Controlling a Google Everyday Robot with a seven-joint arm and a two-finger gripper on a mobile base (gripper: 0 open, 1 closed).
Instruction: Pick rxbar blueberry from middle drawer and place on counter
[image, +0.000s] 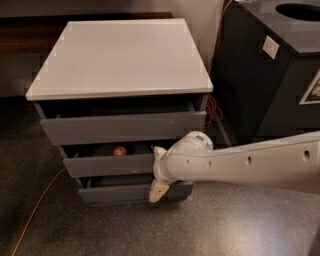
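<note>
Grey three-drawer cabinet (125, 130) sits centre-left in the frame, topped by a glossy white square table top (120, 55), bare as far as the view shows. All three drawers are pulled out a little. The taller-fronted grey top drawer (122, 127) shows a dark gap above its front. The wide shallow grey middle drawer (107, 165) is open a crack, with a small red apple (119, 150) in it near the centre, just behind the front edge. The rest of that drawer's inside is dark shadow. The rxbar blueberry can't be made out anywhere, so I can't tell where it lies. The lowest grey drawer (115, 192) is below.

A white robot arm (240, 162) comes in from the right edge, crossing the lower middle of the frame. Its wrist sits in front of the right end of the middle drawer's front. The gripper (159, 191) has a beige tip hanging down in front of the lowest drawer, right of centre. The gripper is spread wide open, and nothing is seen in it.

A dark black bin with a round hole in its top (270, 75) is at upper right. A thin orange cable (35, 210) runs across the speckled grey floor (200, 225) at lower left. Orange-red cables (214, 110) hang between the cabinet and the bin.
</note>
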